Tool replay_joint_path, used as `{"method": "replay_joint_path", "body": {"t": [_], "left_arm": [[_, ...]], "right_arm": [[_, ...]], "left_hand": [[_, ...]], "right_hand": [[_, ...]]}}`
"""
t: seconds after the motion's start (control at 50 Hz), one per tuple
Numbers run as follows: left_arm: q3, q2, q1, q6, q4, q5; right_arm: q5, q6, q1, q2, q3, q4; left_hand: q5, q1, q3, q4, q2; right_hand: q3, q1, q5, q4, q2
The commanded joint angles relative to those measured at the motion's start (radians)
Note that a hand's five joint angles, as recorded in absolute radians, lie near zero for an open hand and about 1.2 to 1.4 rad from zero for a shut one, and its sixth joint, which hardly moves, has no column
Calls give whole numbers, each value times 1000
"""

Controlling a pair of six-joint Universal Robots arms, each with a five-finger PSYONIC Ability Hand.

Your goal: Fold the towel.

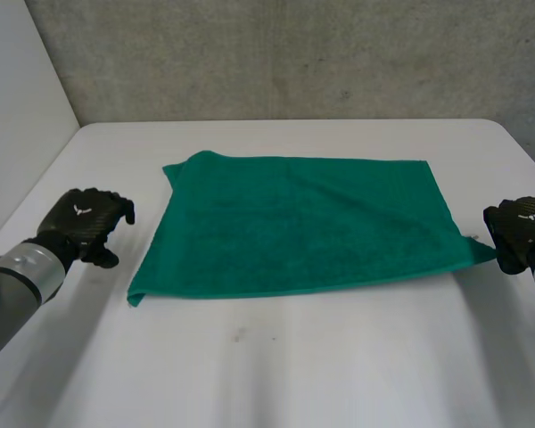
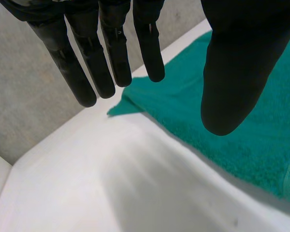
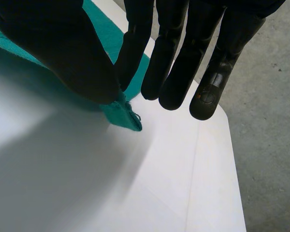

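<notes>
Zero full folds, I'd say: towel [image 1: 303, 223] flat, my right hand [image 1: 522, 227] pinches its 4 o'clock corner, left hand [image 1: 85, 218] spread.

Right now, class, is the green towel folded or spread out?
Spread out: the towel lies flat on the table, four corners showing, only the back-left corner turned over.
</notes>
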Motion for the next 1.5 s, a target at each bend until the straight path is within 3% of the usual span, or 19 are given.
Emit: {"method": "replay_joint_path", "body": {"t": [0.02,0.12,0.32,0.76,0.8,0.88,0.9,1.02,1.08,1.2,1.3,1.38,1.5], "left_arm": [[-9,97,-58,-61,-110,-8],[-15,86,-130,-118,-129,-40],[-9,-56,-209,-132,-43,-286],[50,-216,-213,-124,11,-309],[62,-225,-213,-120,18,-310],[70,-227,-207,-121,52,-310],[68,-217,-204,-120,66,-312],[62,-135,-196,-114,58,-315],[48,2,-195,-89,22,-309],[51,258,-192,12,-124,-300],[54,396,-182,110,-227,-292],[43,401,-178,167,-270,-292],[28,314,-172,201,-265,-292]], "right_arm": [[-2,3,-23,2,-1,-3],[-5,44,-32,2,-1,0],[-10,62,-32,2,9,1],[-12,61,-33,3,18,-9],[-12,61,-35,3,18,-11],[-9,61,-36,3,18,-11],[-9,59,-35,3,16,-11],[-1,43,-33,-27,-16,12],[2,18,-30,-92,-57,75],[-8,-114,-26,-274,-259,424],[-5,-223,-27,-294,-355,621],[8,-332,-23,-276,-350,718],[60,-396,25,-141,-309,698]], "left_hand": [[26,8,15,23,18],[29,11,18,26,21],[32,14,21,29,24],[55,37,44,52,47],[134,116,123,131,126],[606,588,595,603,598],[799,781,787,796,791],[801,782,789,798,793],[801,782,789,798,793],[801,782,789,798,793],[801,782,789,798,793],[801,782,789,798,793],[801,782,789,798,793]], "right_hand": [[209,423,223,203,215],[209,423,223,203,215],[209,423,223,203,215],[209,423,223,203,215],[209,423,223,203,215],[209,423,223,203,215],[209,423,223,203,215],[209,423,223,203,215],[209,423,223,203,215],[209,423,223,203,215],[209,423,223,203,215],[209,423,223,203,215],[209,423,223,203,215]]}}
